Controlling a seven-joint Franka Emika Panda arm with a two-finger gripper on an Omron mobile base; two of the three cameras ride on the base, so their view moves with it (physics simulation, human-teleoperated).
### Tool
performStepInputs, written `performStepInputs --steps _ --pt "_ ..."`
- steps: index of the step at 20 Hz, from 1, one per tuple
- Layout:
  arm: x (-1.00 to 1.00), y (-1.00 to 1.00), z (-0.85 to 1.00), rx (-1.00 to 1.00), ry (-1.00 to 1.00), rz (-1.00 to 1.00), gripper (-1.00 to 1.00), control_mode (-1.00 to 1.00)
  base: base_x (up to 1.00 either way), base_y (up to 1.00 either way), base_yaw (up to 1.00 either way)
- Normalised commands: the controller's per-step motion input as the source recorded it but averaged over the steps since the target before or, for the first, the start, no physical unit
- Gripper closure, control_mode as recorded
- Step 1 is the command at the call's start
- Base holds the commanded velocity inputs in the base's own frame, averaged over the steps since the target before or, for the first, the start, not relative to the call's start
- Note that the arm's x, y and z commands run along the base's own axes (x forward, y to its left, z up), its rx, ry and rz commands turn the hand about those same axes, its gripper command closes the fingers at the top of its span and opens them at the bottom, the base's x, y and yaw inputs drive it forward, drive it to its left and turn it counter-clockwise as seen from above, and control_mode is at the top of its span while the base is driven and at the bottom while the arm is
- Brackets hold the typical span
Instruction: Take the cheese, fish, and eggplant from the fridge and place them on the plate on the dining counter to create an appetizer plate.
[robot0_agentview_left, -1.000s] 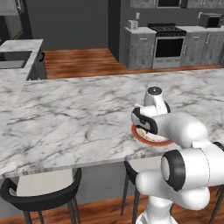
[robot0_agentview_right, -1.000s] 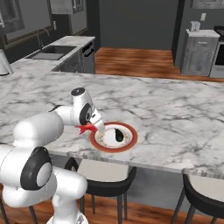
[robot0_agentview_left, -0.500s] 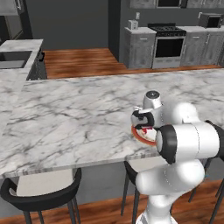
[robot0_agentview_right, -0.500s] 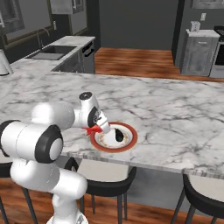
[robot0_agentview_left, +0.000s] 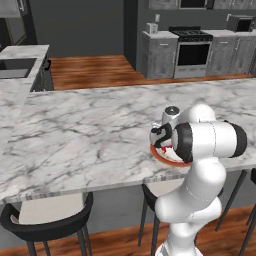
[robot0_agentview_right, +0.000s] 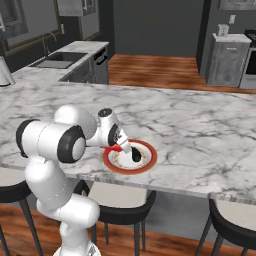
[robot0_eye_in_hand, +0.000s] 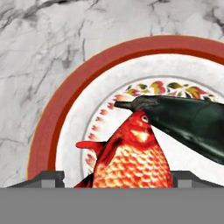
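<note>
One item, fish (robot0_eye_in_hand: 131, 159), gripped between fingers of gripper (robot0_eye_in_hand: 116, 177), hanging low over plate (robot0_eye_in_hand: 52, 118). Just past fingertips, touching fish head: eggplant (robot0_eye_in_hand: 192, 120), already lying on plate. Beyond: dining counter (robot0_eye_in_hand: 39, 52). Release pending; cheese apparently left to fetch.

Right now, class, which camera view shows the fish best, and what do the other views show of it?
The hand view: the fish is close, its red-orange scales and head plain, over the plate beside the eggplant. The right base view shows a small red sliver by the pincer; in the left base view the arm largely hides it.
</note>
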Motion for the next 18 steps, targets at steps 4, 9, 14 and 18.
performStepInputs --steps 4,9,14,18 --pt "0.18 -0.04 -0.09 0.0 0.01 -0.01 -1.0 -1.0 0.0 0.0 0.0" --pt "0.03 0.0 0.0 0.0 0.01 -0.05 -1.0 -1.0 0.0 0.0 0.0" --pt "0.0 -0.02 0.0 0.0 0.0 -0.07 -1.0 -1.0 0.0 0.0 0.0" --pt "0.0 -0.09 0.0 0.0 0.0 -0.06 -1.0 -1.0 0.0 0.0 0.0"
